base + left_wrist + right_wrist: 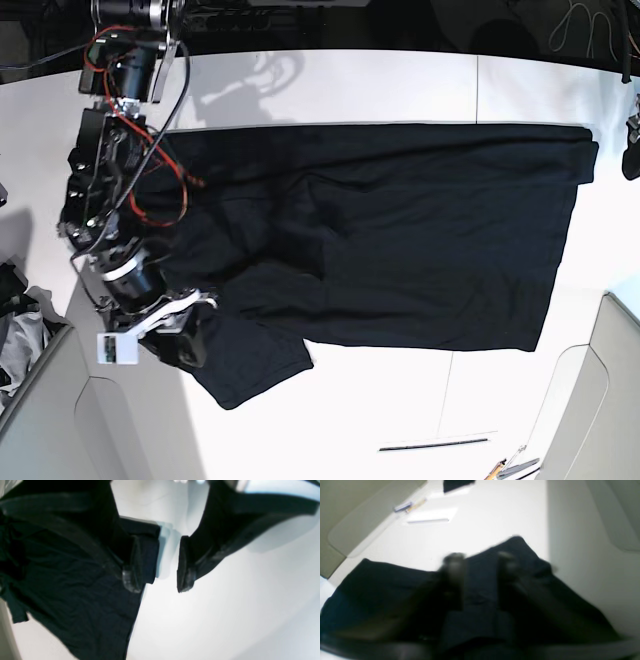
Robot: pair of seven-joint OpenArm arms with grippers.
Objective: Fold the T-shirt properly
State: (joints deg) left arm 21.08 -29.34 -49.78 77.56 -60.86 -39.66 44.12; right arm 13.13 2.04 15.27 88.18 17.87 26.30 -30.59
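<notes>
A: Where is the T-shirt (400, 230) from your side?

B: I see it spread flat across the white table (330, 85). My right gripper (185, 335) sits over the sleeve end; the body runs away from it toward the far hem.

A: Does the right gripper have hold of anything?

B: In the blurred right wrist view its fingers (455, 566) stand a little apart over the cloth. I cannot tell whether they pinch it.

A: And the left?

B: My left gripper (160, 572) is partly open, holding nothing. One finger overlaps the shirt's corner; bare table lies between the tips.

A: Any containers?

B: I see none with contents. A small cloth pile (15, 330) lies just outside my right arm.
</notes>
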